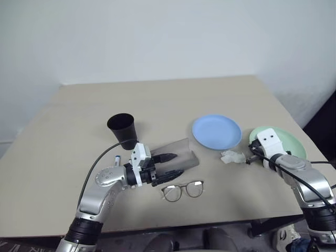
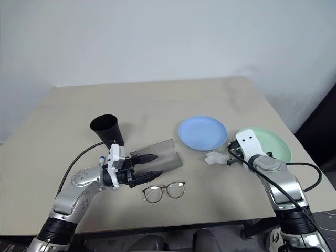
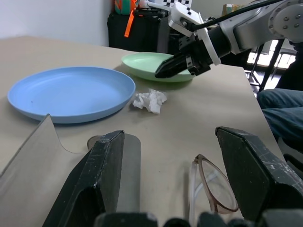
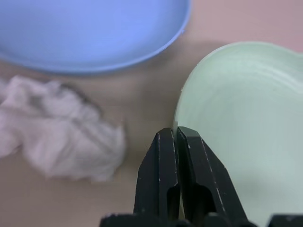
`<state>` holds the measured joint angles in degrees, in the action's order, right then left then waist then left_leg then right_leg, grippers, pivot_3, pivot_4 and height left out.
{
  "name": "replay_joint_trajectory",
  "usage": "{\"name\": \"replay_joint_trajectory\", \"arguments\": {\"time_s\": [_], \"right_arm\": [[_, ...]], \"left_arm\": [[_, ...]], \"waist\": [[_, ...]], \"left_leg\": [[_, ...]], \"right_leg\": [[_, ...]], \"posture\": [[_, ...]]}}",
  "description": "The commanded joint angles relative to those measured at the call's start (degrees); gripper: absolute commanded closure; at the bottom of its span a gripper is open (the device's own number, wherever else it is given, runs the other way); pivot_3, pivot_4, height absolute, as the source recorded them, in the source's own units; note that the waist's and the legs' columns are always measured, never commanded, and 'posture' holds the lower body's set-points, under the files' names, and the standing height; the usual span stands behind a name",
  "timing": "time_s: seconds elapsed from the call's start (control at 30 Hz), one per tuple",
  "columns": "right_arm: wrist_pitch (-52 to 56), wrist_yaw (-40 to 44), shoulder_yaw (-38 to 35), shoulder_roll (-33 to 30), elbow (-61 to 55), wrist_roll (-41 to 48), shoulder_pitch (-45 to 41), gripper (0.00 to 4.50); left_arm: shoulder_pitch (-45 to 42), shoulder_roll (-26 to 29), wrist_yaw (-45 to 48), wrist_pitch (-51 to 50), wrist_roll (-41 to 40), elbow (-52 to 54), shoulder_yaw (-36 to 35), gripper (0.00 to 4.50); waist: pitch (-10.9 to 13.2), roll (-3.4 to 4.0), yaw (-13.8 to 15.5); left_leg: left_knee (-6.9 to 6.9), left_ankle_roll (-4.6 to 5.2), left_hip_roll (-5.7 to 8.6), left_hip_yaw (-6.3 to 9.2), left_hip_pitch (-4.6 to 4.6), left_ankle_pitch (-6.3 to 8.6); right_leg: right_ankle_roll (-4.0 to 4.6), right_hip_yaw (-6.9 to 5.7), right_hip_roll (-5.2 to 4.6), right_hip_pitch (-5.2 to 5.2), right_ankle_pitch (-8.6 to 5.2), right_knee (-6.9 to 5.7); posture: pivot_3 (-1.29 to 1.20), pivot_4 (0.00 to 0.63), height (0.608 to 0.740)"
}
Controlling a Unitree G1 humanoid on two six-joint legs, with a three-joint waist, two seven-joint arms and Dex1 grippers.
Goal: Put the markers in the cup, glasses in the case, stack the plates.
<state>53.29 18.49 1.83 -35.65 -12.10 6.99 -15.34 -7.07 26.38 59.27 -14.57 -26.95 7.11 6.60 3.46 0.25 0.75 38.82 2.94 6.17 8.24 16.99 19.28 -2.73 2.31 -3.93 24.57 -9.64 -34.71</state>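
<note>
My left gripper is open and points sideways at the grey case, whose frosted lid stands raised. The glasses lie on the table just in front of the case and show past the open fingers. The black cup stands upright behind my left wrist, and a marker peeks out beside it. The light blue plate lies flat. My right gripper is shut at the near-left rim of the mint green plate, and the rim runs straight into the seam between the fingers.
A crumpled white tissue lies between the blue plate and my right gripper. The tan table reaches back to a white wall. Its right edge runs close behind the green plate.
</note>
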Motion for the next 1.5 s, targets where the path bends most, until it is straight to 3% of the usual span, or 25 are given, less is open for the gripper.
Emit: {"name": "replay_joint_trajectory", "arguments": {"time_s": [0.03, 0.37, 0.57, 0.7, 1.0, 1.13, 1.47, 1.5], "right_arm": [[-2.85, 0.51, -1.07, -1.19, -0.35, -1.44, -2.47, 4.47], [-12.79, 5.16, 0.85, -2.63, -0.55, -2.36, -4.08, 4.47], [-20.78, 15.65, 4.21, -3.44, 0.45, -0.37, -7.21, 4.47], [-27.95, 23.05, 7.26, -2.63, 6.45, -0.51, -11.96, 4.47], [-40.4, 30.84, 13.03, 2.4, 25.37, -3.93, -21.16, 4.47], [-43.88, 34.22, 15.09, 2.95, 28.04, -5.3, -21.2, 4.47], [-48.87, 36.29, 16.72, 3.91, 31.58, -9.0, -21.43, 4.47], [-48.89, 36.57, 16.61, 4.0, 31.62, -9.05, -21.42, 4.26]], "left_arm": [[-1.39, -0.1, 0.05, 0.84, 0.18, 0.23, -0.56, 1.25], [-0.99, -0.06, -0.64, 0.89, 0.47, 0.57, -0.96, 1.25], [-1.8, -0.33, -1.37, 1.56, 1.07, -0.63, -1.28, 1.25], [-3.26, -0.73, -2.22, 2.6, 1.82, -3.02, -2.03, 1.25], [-3.96, -0.71, -2.64, 3.64, 2.22, -4.15, -2.44, 1.25], [-3.28, -0.64, -3.26, 3.51, 2.1, -3.3, -2.67, 1.25], [-2.35, -0.68, -4.23, 2.98, 1.82, -1.92, -2.25, 1.25], [-2.49, -0.73, -4.27, 2.94, 1.83, -1.96, -2.18, 1.25]], "waist": [[0.0, 0.0, 0.0], [0.0, 0.0, -0.04], [0.0, 0.01, -0.06], [0.0, 0.0, -0.04], [-0.01, -0.02, -0.03], [-0.06, -0.02, -0.03], [-0.06, -0.01, -0.03], [-0.06, -0.01, -0.03]], "left_leg": [[0.0, 0.0, 0.0, 0.0, 0.0, 0.01], [-0.01, 0.01, 0.0, 0.0, 0.04, 0.03], [0.0, 0.01, -0.01, -0.02, 0.03, 0.02], [0.02, 0.02, -0.02, -0.04, 0.01, 0.02], [-0.02, 0.01, -0.01, -0.06, 0.05, 0.03], [0.14, -0.01, 0.0, -0.08, 0.75, 0.0], [0.14, -0.04, -0.01, -0.15, 0.75, -0.01], [0.15, -0.05, -0.01, -0.15, 0.73, -0.02]], "right_leg": [[0.0, 0.0, 0.0, 0.01, 0.0, 0.0], [0.0, -0.01, 0.0, 0.03, 0.0, 0.02], [0.0, 0.01, 0.01, 0.04, 0.0, 0.02], [0.02, -0.01, 0.03, 0.03, 0.02, 0.01], [0.4, 0.0, 0.04, 0.16, 0.25, 0.03], [0.64, 0.0, 0.04, 0.91, 0.42, -0.04], [0.72, 0.02, 0.07, 0.93, 0.47, -0.05], [0.73, 0.02, 0.07, 0.91, 0.48, -0.06]], "posture": [[0.0, 0.0, 0.74], [0.0, 0.0, 0.74], [0.0, 0.0, 0.74], [0.0, 0.0, 0.74], [0.0, 0.0, 0.74], [0.0, 0.0, 0.74], [0.0, 0.0, 0.74], [0.0, 0.0, 0.74]]}}
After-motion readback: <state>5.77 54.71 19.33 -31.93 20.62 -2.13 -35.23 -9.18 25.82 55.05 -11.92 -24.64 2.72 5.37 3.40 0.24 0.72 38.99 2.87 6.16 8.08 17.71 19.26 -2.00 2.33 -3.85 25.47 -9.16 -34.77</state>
